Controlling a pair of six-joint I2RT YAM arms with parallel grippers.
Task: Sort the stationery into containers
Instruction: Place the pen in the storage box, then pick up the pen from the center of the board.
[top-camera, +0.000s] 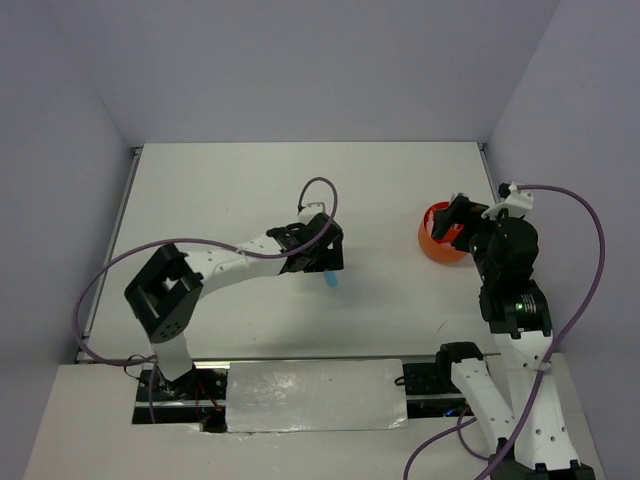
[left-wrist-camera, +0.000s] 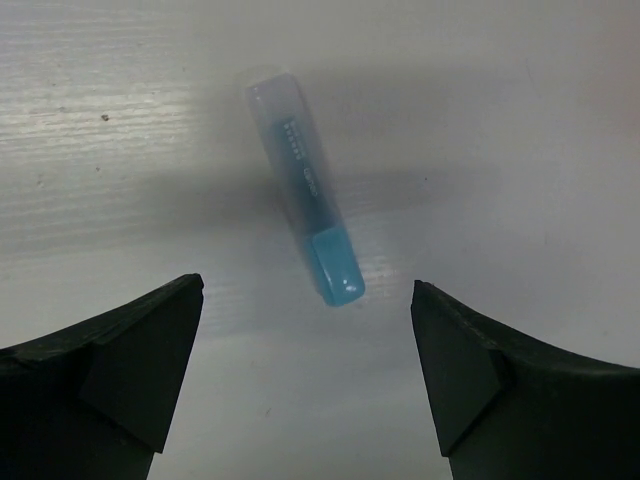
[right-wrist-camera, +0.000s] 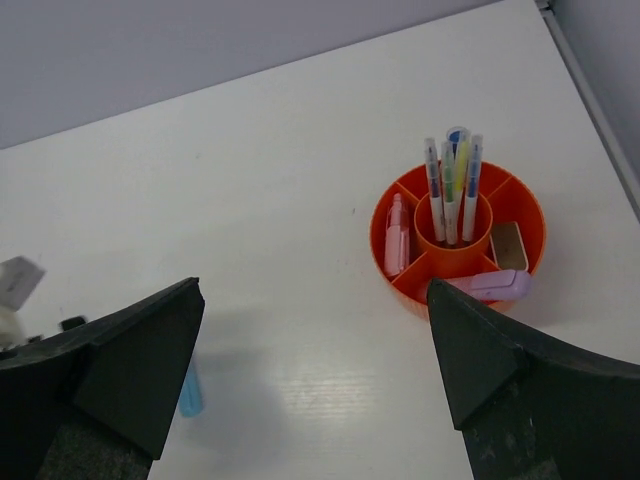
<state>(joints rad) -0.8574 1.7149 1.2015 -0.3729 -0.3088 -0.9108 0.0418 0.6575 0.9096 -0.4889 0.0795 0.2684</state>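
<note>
A pastel blue marker (left-wrist-camera: 305, 190) lies flat on the white table just ahead of my left gripper (left-wrist-camera: 307, 340), which is open and empty above it; the marker also shows in the top view (top-camera: 330, 281) and the right wrist view (right-wrist-camera: 190, 390). The orange cup (right-wrist-camera: 395, 285) holds thin pens (right-wrist-camera: 450, 190) upright in its centre, a pink marker (right-wrist-camera: 397, 238) and an eraser-like block (right-wrist-camera: 508, 246) in side compartments, and a lilac marker (right-wrist-camera: 490, 287) lying across its near rim. My right gripper (right-wrist-camera: 315, 350) is open and empty, held above the table near the cup.
In the top view the left gripper (top-camera: 322, 255) is mid-table and the right gripper (top-camera: 455, 222) partly covers the orange cup (top-camera: 432, 240) at the right. Grey walls enclose the white table (top-camera: 250, 180). Purple cables loop over both arms.
</note>
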